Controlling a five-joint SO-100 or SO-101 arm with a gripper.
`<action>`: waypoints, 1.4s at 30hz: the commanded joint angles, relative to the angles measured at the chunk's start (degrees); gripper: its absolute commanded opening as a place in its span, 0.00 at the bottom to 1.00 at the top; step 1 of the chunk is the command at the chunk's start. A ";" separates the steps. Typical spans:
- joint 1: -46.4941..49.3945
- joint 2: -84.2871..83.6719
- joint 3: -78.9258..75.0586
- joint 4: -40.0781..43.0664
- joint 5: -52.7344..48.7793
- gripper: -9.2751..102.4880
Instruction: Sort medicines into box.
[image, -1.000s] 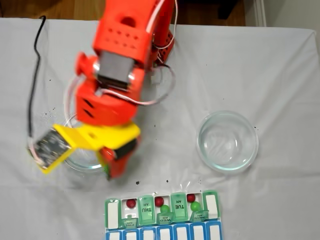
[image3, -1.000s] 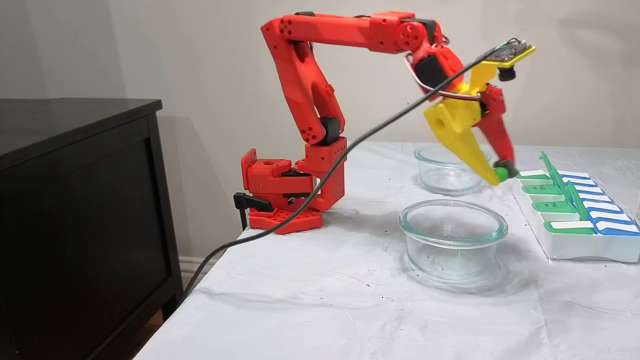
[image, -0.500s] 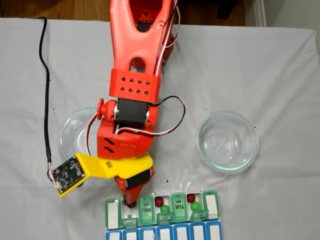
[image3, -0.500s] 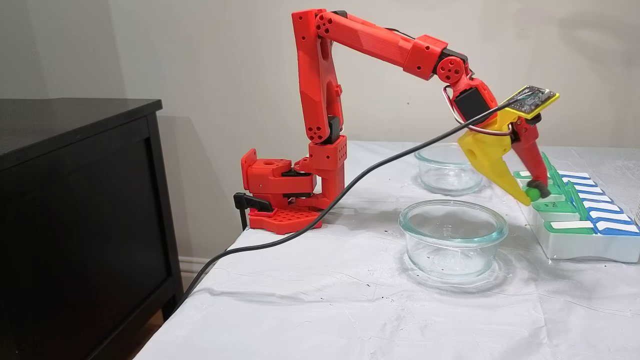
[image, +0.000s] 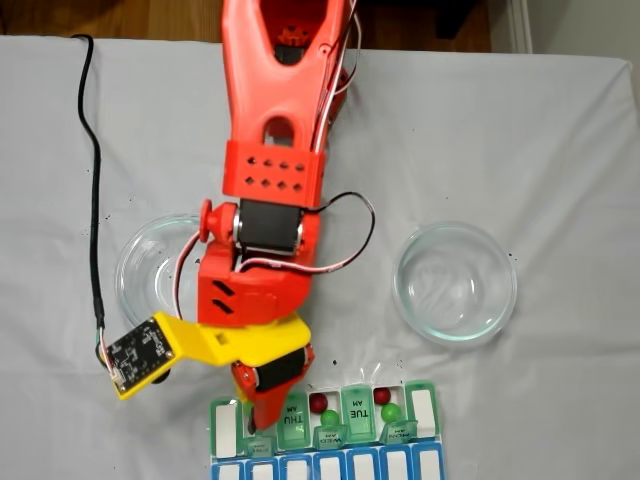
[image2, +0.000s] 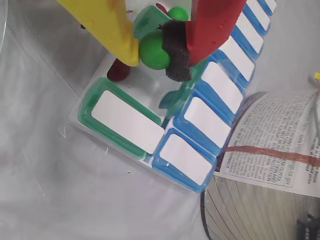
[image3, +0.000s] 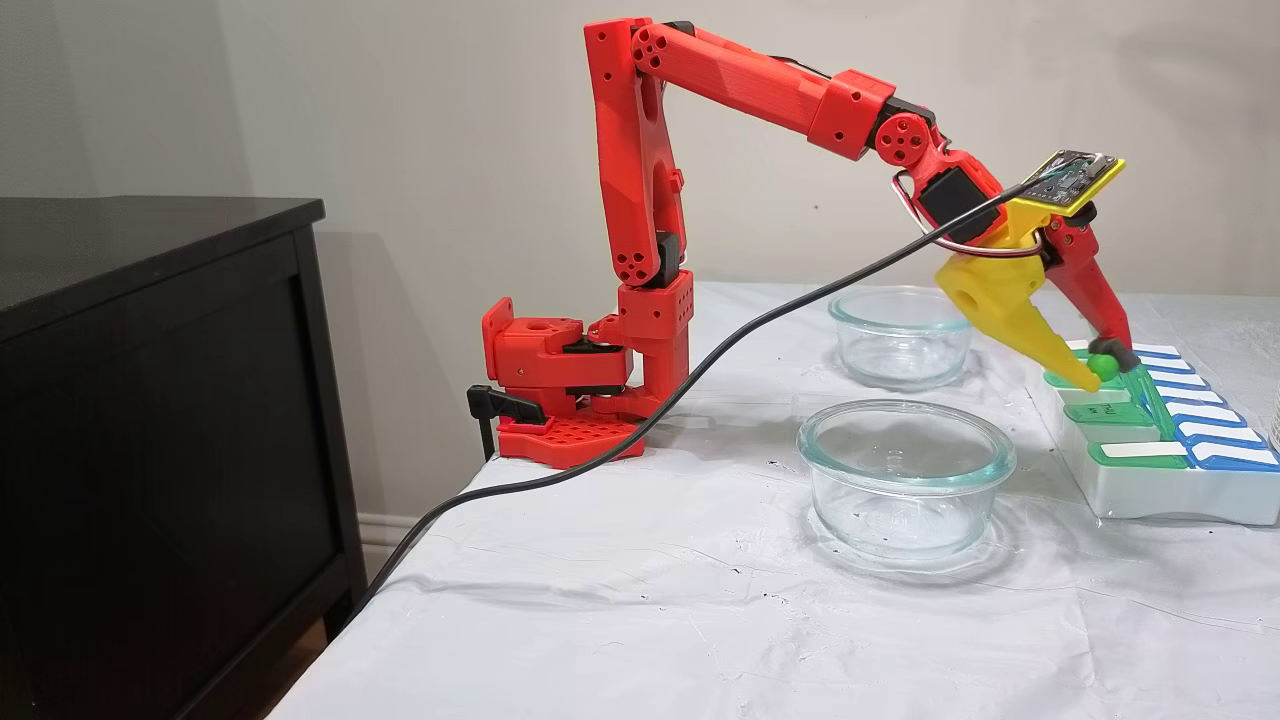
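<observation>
My gripper (image2: 156, 54) is shut on a bright green medicine ball (image2: 151, 50), pinched between the yellow finger and the black pad of the red finger. It hangs just over the box (image2: 127, 122), the pill organizer with green lids, above an open compartment where a dark red ball (image2: 118, 70) lies. In a fixed view from above, the gripper (image: 257, 420) is at the left end of the box (image: 425, 412), which holds red balls (image: 318, 402) and green balls (image: 391, 411). In a fixed view from the side, the held ball (image3: 1100, 366) is right above the box (image3: 1150, 495).
Two round glass dishes flank the arm, one on the left (image: 143, 270) and one on the right (image: 455, 282). A black cable (image: 92, 200) trails from the wrist camera board. A printed label on a round container (image2: 280, 150) lies beyond the box. A black cabinet (image3: 150, 400) stands beside the table.
The gripper swung from above the left dish to the box's left end, carrying the green ball, and came down close over the open compartment.
</observation>
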 joint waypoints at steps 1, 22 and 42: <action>-1.23 0.88 -1.76 -2.55 -0.18 0.08; -1.49 -3.52 0.44 -11.34 -4.48 0.23; -0.35 18.02 5.98 -2.11 0.35 0.08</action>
